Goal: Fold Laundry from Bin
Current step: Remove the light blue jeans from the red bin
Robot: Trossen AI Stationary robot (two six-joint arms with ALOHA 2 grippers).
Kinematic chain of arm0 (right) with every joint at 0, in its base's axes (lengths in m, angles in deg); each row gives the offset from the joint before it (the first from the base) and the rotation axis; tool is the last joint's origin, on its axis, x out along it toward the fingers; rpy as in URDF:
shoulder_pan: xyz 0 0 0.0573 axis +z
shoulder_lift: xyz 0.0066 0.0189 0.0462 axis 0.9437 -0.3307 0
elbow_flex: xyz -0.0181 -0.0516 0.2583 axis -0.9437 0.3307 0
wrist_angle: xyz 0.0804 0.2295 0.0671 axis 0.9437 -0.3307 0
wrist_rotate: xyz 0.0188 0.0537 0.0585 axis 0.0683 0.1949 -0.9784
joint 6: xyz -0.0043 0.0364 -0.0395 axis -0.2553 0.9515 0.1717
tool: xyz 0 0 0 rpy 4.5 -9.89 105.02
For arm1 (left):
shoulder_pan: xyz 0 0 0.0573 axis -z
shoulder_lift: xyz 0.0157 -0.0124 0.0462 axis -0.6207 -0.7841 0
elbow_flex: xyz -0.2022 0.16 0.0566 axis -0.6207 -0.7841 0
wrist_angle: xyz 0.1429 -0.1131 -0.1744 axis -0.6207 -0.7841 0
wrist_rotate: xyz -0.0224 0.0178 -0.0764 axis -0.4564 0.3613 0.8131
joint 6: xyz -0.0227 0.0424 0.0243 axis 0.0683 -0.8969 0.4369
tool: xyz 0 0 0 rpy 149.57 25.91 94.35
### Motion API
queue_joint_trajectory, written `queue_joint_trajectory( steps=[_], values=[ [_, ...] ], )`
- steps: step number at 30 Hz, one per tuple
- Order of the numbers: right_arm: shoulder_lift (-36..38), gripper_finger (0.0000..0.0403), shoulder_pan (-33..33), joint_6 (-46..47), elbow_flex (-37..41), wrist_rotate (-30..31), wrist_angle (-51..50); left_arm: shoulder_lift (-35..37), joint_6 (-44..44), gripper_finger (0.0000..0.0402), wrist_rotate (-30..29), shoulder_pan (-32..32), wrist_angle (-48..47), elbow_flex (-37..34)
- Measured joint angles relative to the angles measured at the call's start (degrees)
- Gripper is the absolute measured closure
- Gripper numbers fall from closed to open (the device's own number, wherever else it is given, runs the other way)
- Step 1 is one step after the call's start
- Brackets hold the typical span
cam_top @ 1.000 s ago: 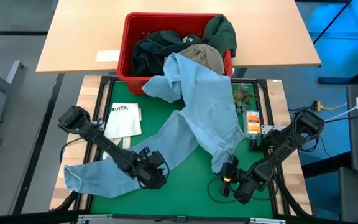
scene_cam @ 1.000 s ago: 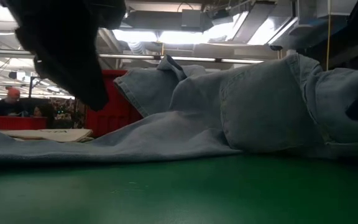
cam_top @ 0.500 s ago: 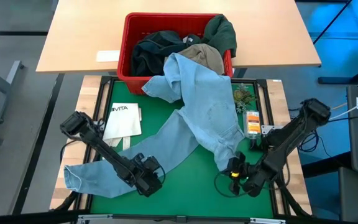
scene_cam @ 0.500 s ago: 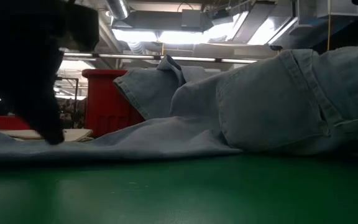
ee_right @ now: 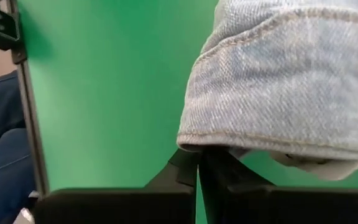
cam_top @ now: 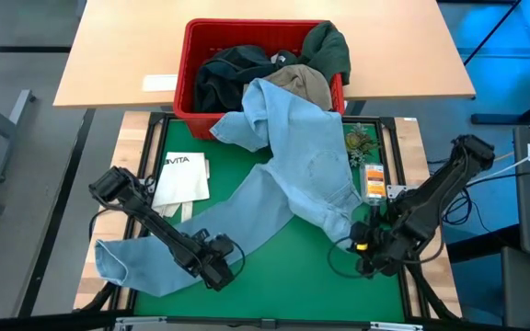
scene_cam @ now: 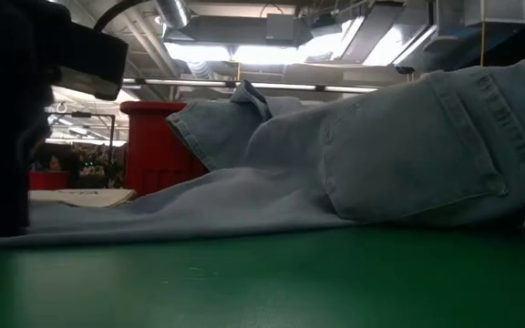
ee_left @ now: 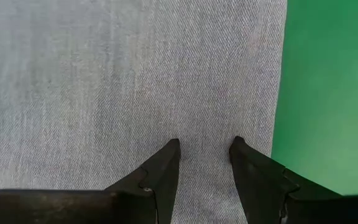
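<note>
Soft, heavy light blue denim jeans (cam_top: 293, 175) sprawled from red slotted plastic bin (cam_top: 188, 64) across green desk (cam_top: 283, 276); best taken at waistband and hem: right claw (cam_top: 362, 246) clenched on the waistband near right edge, left claw (ee_left: 205, 148) released over one leg

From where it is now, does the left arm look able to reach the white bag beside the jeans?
Probably yes. The white bag lies uncovered on the mat, close beside the left arm, whose end effector sits open over a leg of the jeans. Nothing stands between them, though the arm would have to draw back.

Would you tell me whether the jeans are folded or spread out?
Spread out, unfolded: the jeans drape from the bin rim, legs splayed across the green mat.
</note>
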Motion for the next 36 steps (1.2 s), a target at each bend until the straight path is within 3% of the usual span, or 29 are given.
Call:
queue_joint_trajectory(
  steps=[8, 14, 27, 36],
  values=[
    [4.5, 0.04, 0.0, 4.7, 0.0, -4.9, -4.1, 0.0, -8.3, 0.0261, 14.5, 0.1, -1.3, 0.0],
    [7.7, 0.04, 0.0, 5.9, -3.7, -10.2, -11.4, -0.1, -13.6, 0.026, 20.6, 0.1, -1.4, -0.1],
    [8.3, 0.0399, 0.1, 5.5, -7.1, -35.5, -20.9, -0.3, -18.4, 0.0301, 28.3, 0.3, -1.3, -0.3],
    [8.3, 0.0398, 0.0, 5.5, -7.1, -47.3, -23.6, -0.3, -18.4, 0.0334, 28.4, 1.8, -1.1, -0.3]
  ],
)
